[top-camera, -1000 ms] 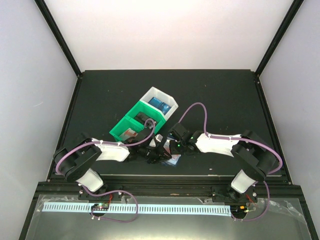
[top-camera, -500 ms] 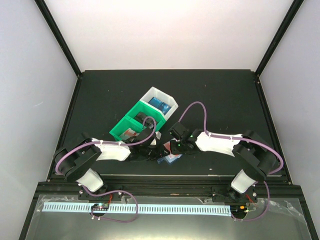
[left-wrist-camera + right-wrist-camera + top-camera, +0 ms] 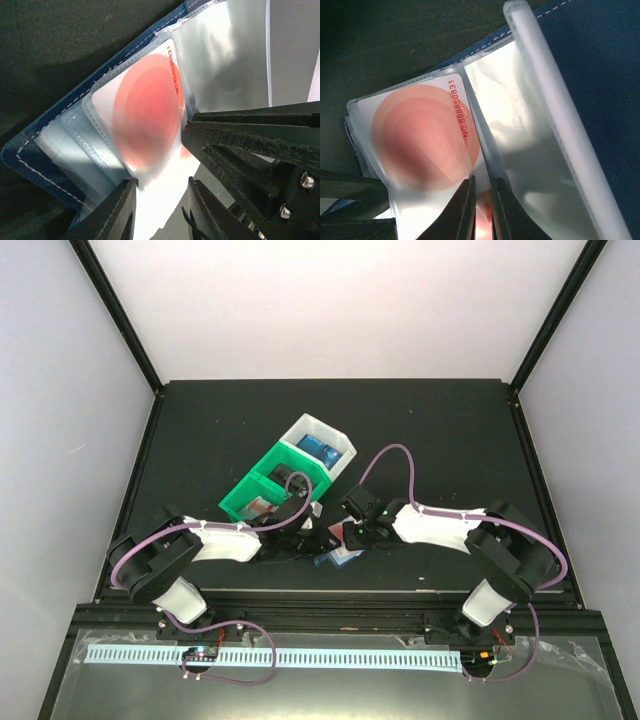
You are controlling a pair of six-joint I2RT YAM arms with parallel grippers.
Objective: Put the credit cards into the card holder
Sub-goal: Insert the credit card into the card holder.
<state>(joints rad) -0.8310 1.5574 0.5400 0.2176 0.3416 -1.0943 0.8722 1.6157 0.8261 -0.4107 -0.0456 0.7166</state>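
the right gripper (image 3: pixel 483 205) pinches the lower edge of a red-and-white plastic credit card (image 3: pixel 420 140). its long axis runs up-frame into the open dark blue card holder (image 3: pixel 590 55), low-centre overhead. the left gripper (image 3: pixel 159 215), fingers parted, seemingly straddles the clear sleeve (image 3: pixel 100 165).

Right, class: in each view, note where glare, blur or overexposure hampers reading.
Left wrist: glare whitens the clear sleeve, and the red disc on the card looks soft. Right wrist: sleeve glare again, yet the card's number reads sharp. Top external: the back wall is washed out, and the card holder is tiny.
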